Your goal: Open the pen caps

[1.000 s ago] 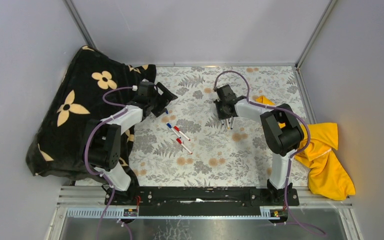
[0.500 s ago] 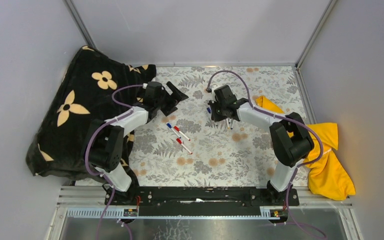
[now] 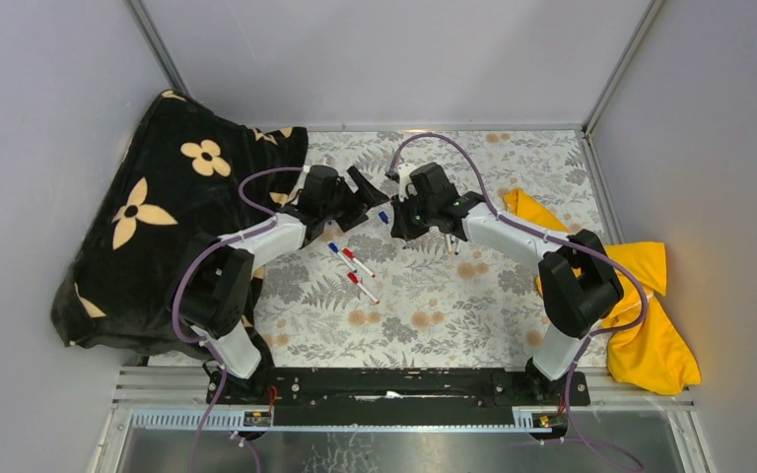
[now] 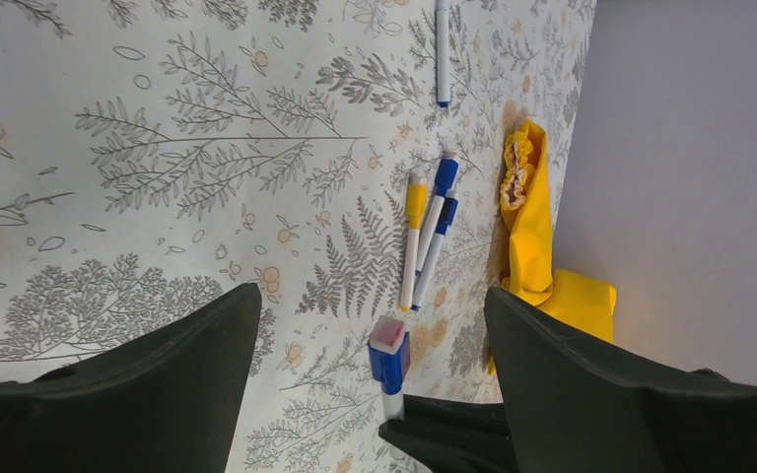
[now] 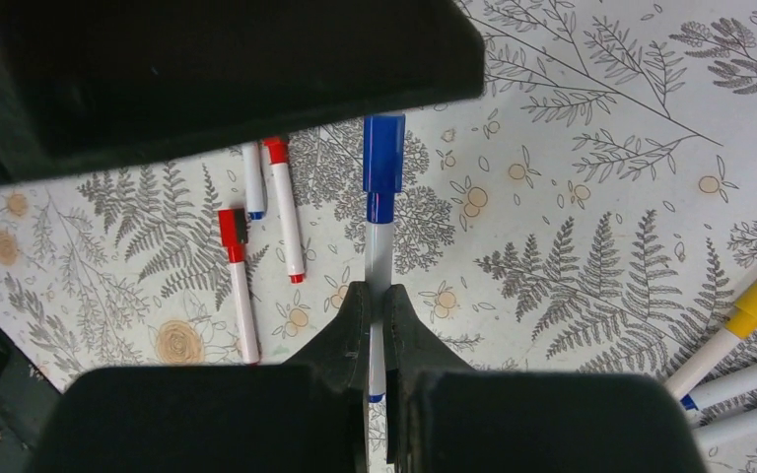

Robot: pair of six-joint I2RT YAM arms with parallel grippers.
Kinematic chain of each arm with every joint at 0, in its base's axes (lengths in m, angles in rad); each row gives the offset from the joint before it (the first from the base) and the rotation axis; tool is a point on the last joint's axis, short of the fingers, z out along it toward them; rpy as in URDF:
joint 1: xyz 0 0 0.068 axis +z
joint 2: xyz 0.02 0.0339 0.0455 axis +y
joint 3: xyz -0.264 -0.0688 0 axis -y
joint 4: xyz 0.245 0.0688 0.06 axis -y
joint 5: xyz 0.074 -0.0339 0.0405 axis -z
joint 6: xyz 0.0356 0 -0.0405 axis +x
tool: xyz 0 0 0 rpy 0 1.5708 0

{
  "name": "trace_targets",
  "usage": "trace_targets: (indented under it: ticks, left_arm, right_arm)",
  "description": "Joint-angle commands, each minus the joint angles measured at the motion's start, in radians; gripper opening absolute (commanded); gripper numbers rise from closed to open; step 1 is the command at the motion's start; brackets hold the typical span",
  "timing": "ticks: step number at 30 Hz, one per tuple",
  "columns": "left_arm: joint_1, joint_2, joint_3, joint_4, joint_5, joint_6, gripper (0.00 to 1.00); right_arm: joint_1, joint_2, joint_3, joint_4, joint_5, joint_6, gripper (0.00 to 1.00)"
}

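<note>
Right gripper (image 5: 376,296): closed on the white barrel of a pen (image 5: 378,258), held above the tabletop (image 3: 513,158) midway between its left and right edges and toward the far edge. The pen's long axis runs in line with the fingers and out past their tips. The blue cap (image 5: 383,168) is on the free end, clear of the fingers, and points at the left gripper (image 4: 370,292).

The left gripper is wide open and holds nothing. In its wrist view the cap sits low between the two jaws, about centred, and appears to touch neither. The cap thus lies straight ahead of the left gripper, and the pen's axis runs roughly end-on to it, across the gap between the arms.

The left arm is the free one and is nearer the cap. The next move likely needs its jaws to close on the cap alone, then a pull apart along the pen's axis.

The loose pens (image 5: 281,212) lie capped on the tabletop below.
</note>
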Motion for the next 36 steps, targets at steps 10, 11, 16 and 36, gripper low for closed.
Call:
trace_targets:
  ticks: [10, 11, 16, 36]
  left_arm:
    - [-0.03, -0.033, -0.064, 0.161, -0.023, -0.026, 0.7]
    - [-0.03, -0.035, -0.066, 0.162, -0.024, -0.028, 0.68]
    - [-0.03, -0.063, -0.095, 0.187, -0.039, -0.044, 0.62]
    - [-0.03, -0.129, -0.157, 0.253, -0.061, -0.082, 0.54]
  right_arm:
    - [0.008, -0.039, 0.065, 0.05, -0.077, 0.048, 0.0]
    - [0.009, -0.038, 0.066, 0.052, -0.076, 0.05, 0.0]
    - [0.007, -0.029, 0.074, 0.054, -0.082, 0.059, 0.0]
    - [0.008, -0.027, 0.068, 0.086, -0.11, 0.09, 0.0]
